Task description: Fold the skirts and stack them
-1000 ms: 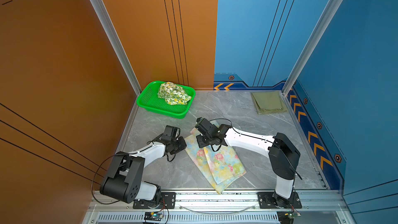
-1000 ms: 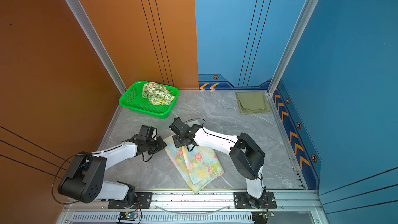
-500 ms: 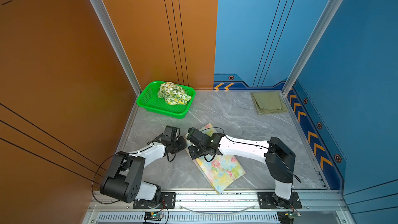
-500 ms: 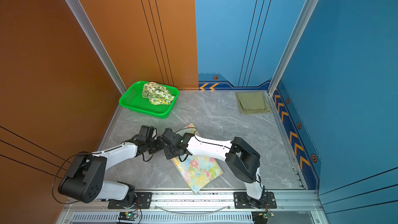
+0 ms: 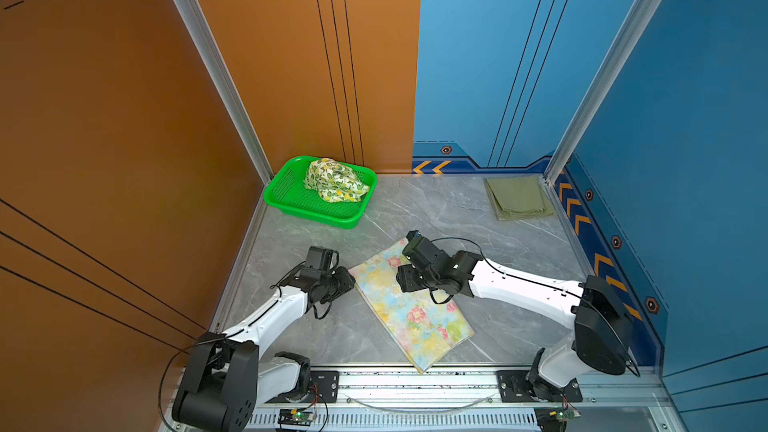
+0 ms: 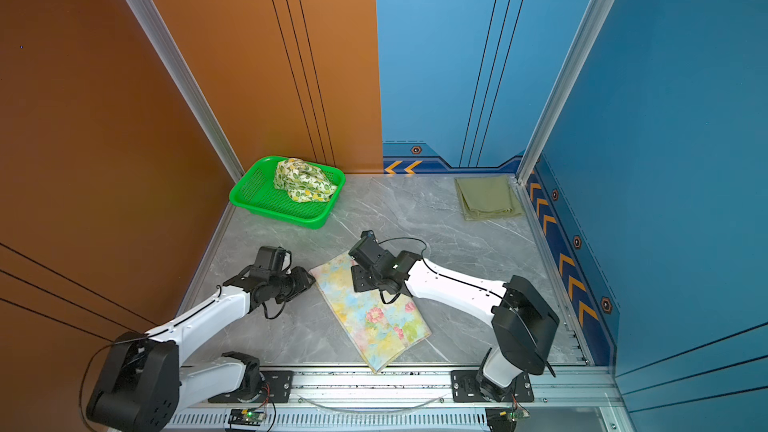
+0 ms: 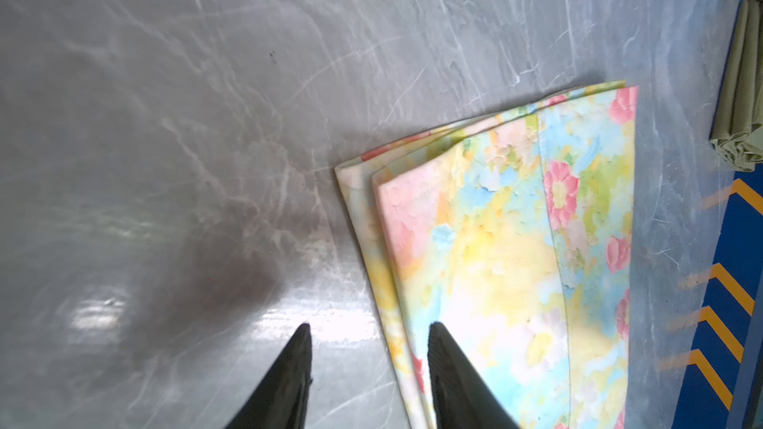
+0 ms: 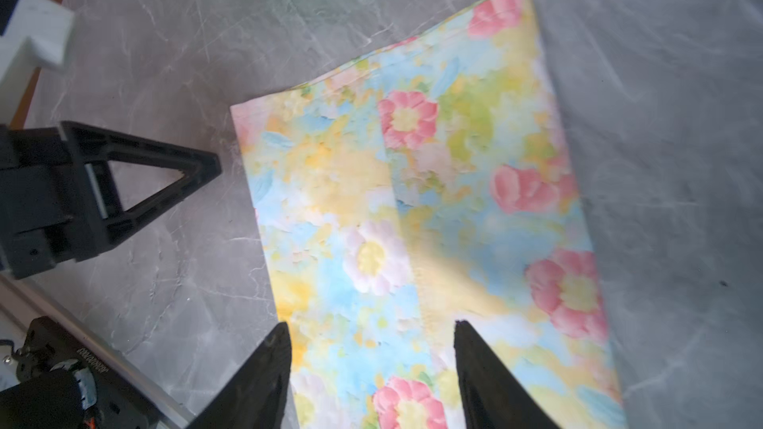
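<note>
Two releases: left pincer (image 7: 369, 328) and right pincer (image 8: 371, 326) just spread, empty; flowered skirt (image 5: 409, 305) lies folded below their tips, looks ready to stack.

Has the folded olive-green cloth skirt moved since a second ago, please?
No. The olive-green skirt lies in the same far corner beside the blue wall.

The grey marbled table (image 5: 428, 211) carries three things. A green basket (image 5: 296, 198) sits in its far left corner. An olive skirt (image 5: 519, 198), folded, lies flat in the far right corner. A floral skirt (image 5: 409, 317), folded into a long rectangle, lies slantwise near the front middle, one corner reaching the front edge.
</note>
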Available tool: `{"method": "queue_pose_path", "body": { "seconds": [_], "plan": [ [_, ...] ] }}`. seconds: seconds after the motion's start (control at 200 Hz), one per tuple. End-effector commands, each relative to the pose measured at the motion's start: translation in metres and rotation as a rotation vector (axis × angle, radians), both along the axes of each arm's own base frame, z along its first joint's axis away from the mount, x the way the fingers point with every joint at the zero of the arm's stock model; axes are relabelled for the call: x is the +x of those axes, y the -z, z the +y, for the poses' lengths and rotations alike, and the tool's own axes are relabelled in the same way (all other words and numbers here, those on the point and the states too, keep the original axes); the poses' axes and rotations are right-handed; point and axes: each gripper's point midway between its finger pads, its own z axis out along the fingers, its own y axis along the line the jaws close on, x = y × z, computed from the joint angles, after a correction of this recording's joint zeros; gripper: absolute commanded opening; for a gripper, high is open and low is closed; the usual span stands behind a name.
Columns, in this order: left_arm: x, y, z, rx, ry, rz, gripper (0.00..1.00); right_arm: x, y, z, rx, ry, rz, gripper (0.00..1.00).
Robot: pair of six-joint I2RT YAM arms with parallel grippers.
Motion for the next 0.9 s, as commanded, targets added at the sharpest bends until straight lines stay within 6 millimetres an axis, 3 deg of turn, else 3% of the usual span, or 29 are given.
{"method": "queue_pose_path", "body": {
  "seconds": [0.0, 0.13, 0.26, 0.501, 0.751, 0.896],
  "plan": [
    [-0.008, -0.010, 0.012, 0.083, -0.023, 0.008, 0.49, -0.002, 0.012, -0.047, -0.082, 0.124, -0.002, 0.65],
    [-0.002, -0.030, 0.002, 0.165, 0.042, -0.053, 0.53, -0.012, 0.029, -0.073, -0.095, 0.183, 0.040, 0.66],
    [0.003, -0.031, -0.022, 0.271, 0.164, -0.042, 0.56, -0.021, 0.045, -0.081, -0.115, 0.195, 0.081, 0.66],
    [0.014, 0.001, -0.045, 0.355, 0.275, 0.048, 0.58, -0.030, 0.074, -0.084, -0.171, 0.186, 0.135, 0.66],
    [0.014, 0.038, -0.046, 0.380, 0.302, 0.140, 0.59, -0.022, 0.095, -0.077, -0.220, 0.145, 0.146, 0.65],
    [0.006, 0.048, -0.041, 0.388, 0.294, 0.177, 0.59, -0.009, 0.104, -0.074, -0.252, 0.123, 0.155, 0.65]
  ]
}}
